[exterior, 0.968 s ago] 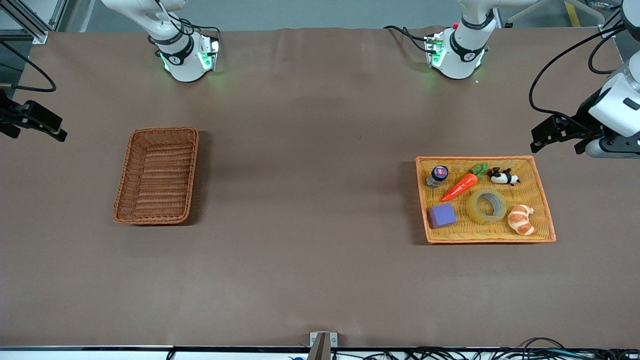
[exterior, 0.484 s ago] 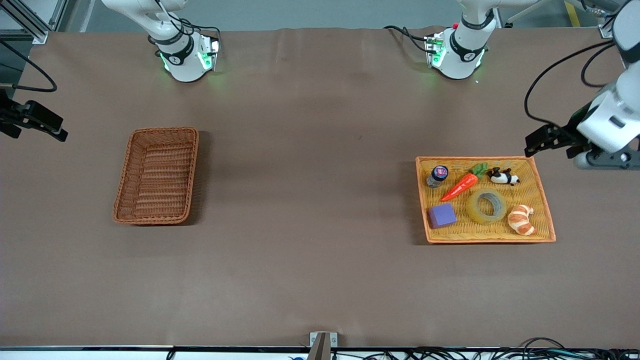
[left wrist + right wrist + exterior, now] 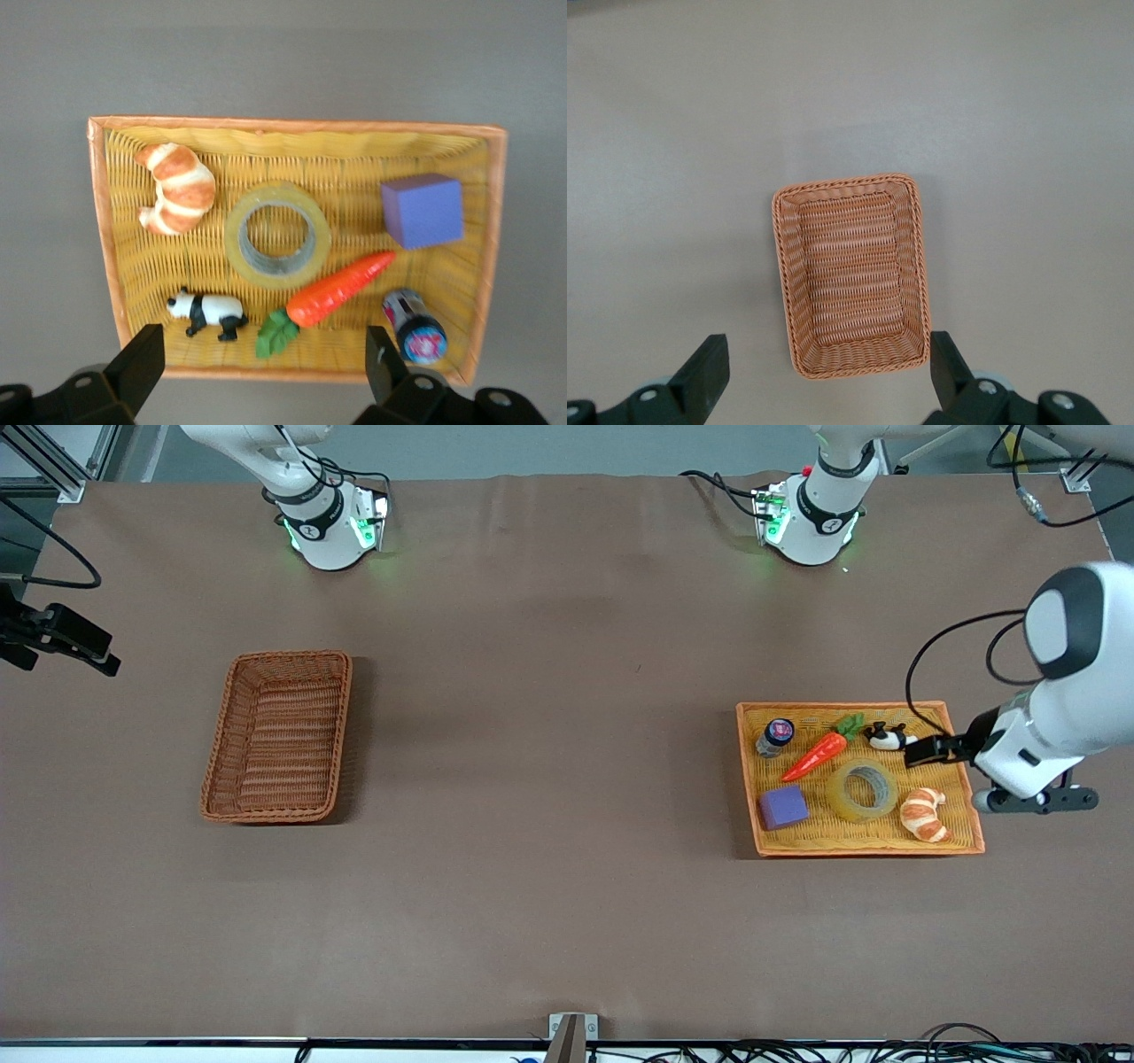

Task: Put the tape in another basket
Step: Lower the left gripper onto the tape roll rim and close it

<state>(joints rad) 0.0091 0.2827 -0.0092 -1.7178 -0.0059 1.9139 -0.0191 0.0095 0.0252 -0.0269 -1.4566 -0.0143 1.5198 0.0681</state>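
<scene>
Brown cloth covers my table (image 3: 549,886). From the front, the tape (image 3: 862,790) lies in the orange tray (image 3: 873,845), between a croissant (image 3: 923,813) and a purple block (image 3: 783,807); my left gripper (image 3: 921,751) hangs over that tray, and the basket (image 3: 278,735) sits toward the right arm's end. Left wrist: fingers (image 3: 142,363) apart above the tape (image 3: 277,235). Right wrist: fingers (image 3: 704,367) apart above the basket (image 3: 852,273); that arm waits.

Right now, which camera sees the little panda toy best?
The left wrist view: the panda shows large and whole in the orange tray, beside the carrot's leaves. The front view shows it small, with the left end effector over the tray beside it. The right wrist view shows none of it.
</scene>
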